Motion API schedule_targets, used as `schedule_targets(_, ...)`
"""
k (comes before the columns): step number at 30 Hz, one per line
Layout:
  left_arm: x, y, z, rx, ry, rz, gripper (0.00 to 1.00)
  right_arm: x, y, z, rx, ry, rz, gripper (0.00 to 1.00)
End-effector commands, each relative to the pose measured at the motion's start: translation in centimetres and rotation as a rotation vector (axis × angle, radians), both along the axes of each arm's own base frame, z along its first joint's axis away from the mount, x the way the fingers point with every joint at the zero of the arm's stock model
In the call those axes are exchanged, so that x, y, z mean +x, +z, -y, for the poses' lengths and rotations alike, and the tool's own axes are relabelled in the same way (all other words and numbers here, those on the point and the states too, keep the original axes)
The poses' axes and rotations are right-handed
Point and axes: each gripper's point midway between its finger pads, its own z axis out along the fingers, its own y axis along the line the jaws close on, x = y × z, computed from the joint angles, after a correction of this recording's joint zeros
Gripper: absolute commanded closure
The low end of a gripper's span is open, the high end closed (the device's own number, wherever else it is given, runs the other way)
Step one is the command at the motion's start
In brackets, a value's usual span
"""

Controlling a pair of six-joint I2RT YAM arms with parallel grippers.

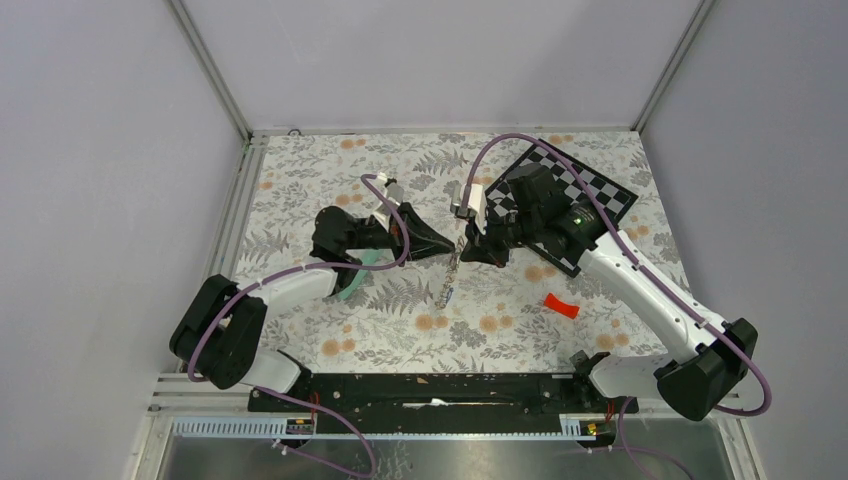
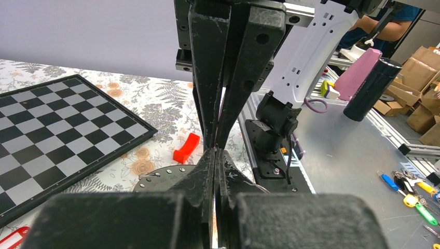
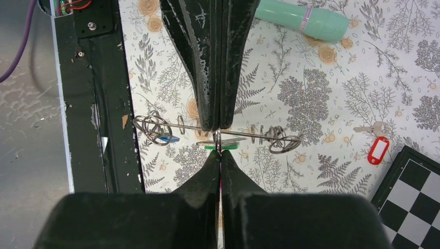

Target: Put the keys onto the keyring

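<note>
The keyring (image 3: 181, 126) shows as a thin metal wire with coiled loops at both ends, held in the air between my two grippers; from above the keyring (image 1: 452, 275) hangs as a thin line. A blue key (image 3: 167, 138) and a green key (image 3: 222, 147) hang on it. My left gripper (image 3: 215, 127) is shut on the wire. My right gripper (image 3: 219, 151) is shut at the green key's small loop. The two grippers meet tip to tip: left gripper (image 1: 443, 250), right gripper (image 1: 468, 250). A red-tagged key (image 3: 377, 149) lies loose on the cloth.
A curved red plastic piece (image 1: 562, 305) lies right of centre. The chessboard (image 1: 600, 195) is at the back right under my right arm. A mint-green tube (image 3: 303, 18) lies near my left arm. The black base rail (image 1: 430, 390) runs along the near edge.
</note>
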Motion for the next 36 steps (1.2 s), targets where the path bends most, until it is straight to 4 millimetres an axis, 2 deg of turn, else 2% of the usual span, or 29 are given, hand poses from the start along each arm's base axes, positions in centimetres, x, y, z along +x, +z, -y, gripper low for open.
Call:
schedule_targets(1, -0.5, 2.7, -0.5, -0.076, 0.012, 0.099, 1.0, -0.5, 1.2, -0.4, 0.058, 0.034, 0.024, 1.0)
schedule_targets(11, -0.9, 2.5, -0.5, -0.072, -0.018, 0.102, 1.0, -0.8, 1.0, -1.2, 0.088, 0.069, -0.008, 1.0)
schedule_targets(19, -2.0, 2.0, -0.4, -0.055, -0.067, 0.127, 1.0, -0.7, 0.9, -1.7, 0.103, 0.089, -0.014, 0.99)
schedule_targets(30, -3.2, 1.5, -0.4, -0.036, -0.118, 0.176, 1.0, -0.9, 0.7, -2.3, 0.121, 0.13, -0.036, 0.87)
schedule_targets(36, -3.2, 1.7, -0.5, -0.042, -0.112, 0.178, 1.0, -0.9, 1.0, -1.6, 0.112, 0.108, 0.013, 0.72)
